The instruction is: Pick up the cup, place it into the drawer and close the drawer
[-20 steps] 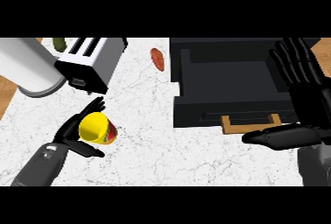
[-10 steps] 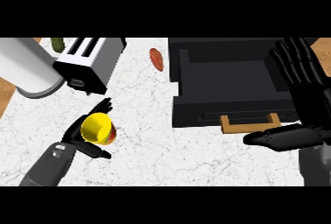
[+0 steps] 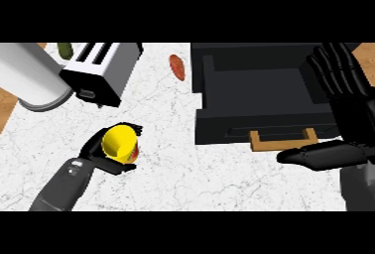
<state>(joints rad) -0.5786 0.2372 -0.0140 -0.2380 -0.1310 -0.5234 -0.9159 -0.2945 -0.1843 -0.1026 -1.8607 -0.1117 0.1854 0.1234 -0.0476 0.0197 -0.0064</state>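
1. Cup: yellow, sitting over the white marble counter at near left, well apart from the drawer. Can't tell if it's lifted or resting on the surface.
2. Left hand: fingers curling round the cup from the left and along its far side, thumb wrapping the near side. It's clamping on the cup; most of the cup's yellow side is showing toward the right.
3. Left forearm is coming in from the near-left edge, angling up toward the cup.
4. Drawer: black, standing open at far right, with a tan handle on its near face.
5. Right hand: sitting at the right edge over the drawer's right side, fingers straight and pointing far, holding nothing. Thumb is sticking out left, just beside the handle; can't tell if it's touching.
6. Toaster: lying far left, beyond the cup.
7. White cylinder: standing just left of the toaster.
8. Reddish oval item: lying on the counter between toaster and drawer.
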